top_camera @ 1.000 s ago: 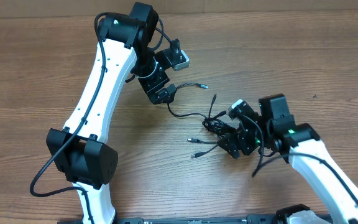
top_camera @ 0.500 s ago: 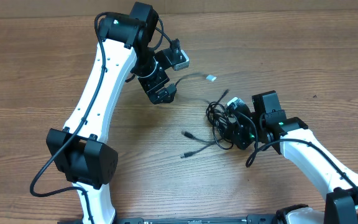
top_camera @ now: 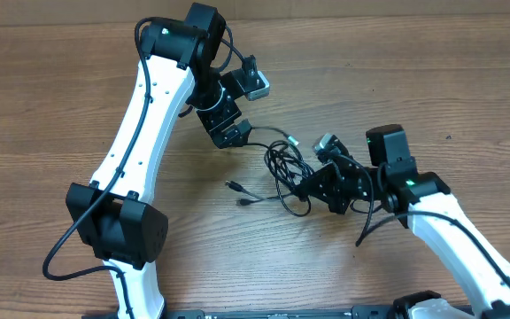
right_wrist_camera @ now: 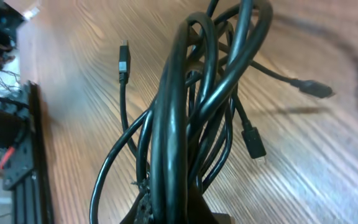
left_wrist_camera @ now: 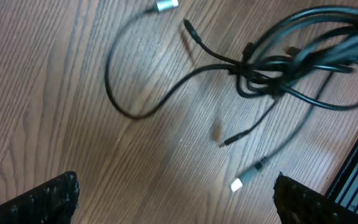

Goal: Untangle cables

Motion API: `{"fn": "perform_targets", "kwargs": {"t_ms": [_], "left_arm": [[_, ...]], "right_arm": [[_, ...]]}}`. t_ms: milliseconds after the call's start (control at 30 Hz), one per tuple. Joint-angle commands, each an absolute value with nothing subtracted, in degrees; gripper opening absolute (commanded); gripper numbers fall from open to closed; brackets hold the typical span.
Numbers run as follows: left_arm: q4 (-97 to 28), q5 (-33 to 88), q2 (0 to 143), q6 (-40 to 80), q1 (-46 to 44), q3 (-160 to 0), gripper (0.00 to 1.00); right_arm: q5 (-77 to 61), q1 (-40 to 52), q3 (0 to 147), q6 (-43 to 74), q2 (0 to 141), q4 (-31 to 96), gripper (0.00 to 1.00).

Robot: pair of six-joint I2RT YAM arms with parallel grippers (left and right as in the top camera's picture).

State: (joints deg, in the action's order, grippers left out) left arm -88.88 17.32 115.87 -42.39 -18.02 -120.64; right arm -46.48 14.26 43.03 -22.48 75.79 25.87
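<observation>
Pinches the whole knot of thin black rubbery cables [right_wrist_camera: 174, 118] in the closed right gripper [top_camera: 311, 185]; risks cinching it tighter if pulled, with the left gripper [top_camera: 235, 135] wide, empty.

Black cables [top_camera: 282, 167] hang tangled from the right gripper above the wooden table [top_camera: 467, 80].

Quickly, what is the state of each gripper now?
Left gripper: open, empty.
Right gripper: closed on the cables.
</observation>
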Motion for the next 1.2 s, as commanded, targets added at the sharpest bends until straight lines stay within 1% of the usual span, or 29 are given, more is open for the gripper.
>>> {"fn": "perform_targets", "kwargs": {"t_ms": [0, 200, 300, 733, 867, 933, 1100, 1167], "left_arm": [[-88.8, 17.4, 116.0, -42.8, -18.4, -120.9, 1.0], [-88.8, 17.4, 116.0, -42.8, -18.4, -120.9, 1.0], [-88.8, 17.4, 116.0, -42.8, -18.4, -120.9, 0.99], [-88.6, 17.4, 116.0, -43.0, -18.4, -120.9, 1.0], [-79.8, 17.4, 116.0, -44.1, -18.4, -120.9, 1.0], [-77.9, 17.4, 116.0, -44.1, -18.4, -120.9, 1.0], [-77.1, 18.0, 116.0, -43.9, -18.4, -120.9, 1.0], [-77.5, 21.6, 116.0, -40.1, -18.4, -120.9, 1.0]], "right_arm": [[-50.9, 13.0, 45.2, -17.3, 70.6, 22.9, 0.04], [-58.1, 10.1, 45.2, -12.5, 68.0, 17.4, 0.04], [-59.7, 9.5, 45.2, -11.7, 68.0, 17.1, 0.04], [-59.7, 9.5, 45.2, -11.7, 68.0, 17.2, 0.04], [-59.7, 9.5, 45.2, -11.3, 68.0, 17.2, 0.04], [-59.7, 9.5, 45.2, -10.7, 68.0, 17.2, 0.04], [-60.7, 9.5, 45.2, -10.7, 68.0, 16.7, 0.04], [-61.7, 9.5, 45.2, -10.7, 68.0, 16.7, 0.04]]}}
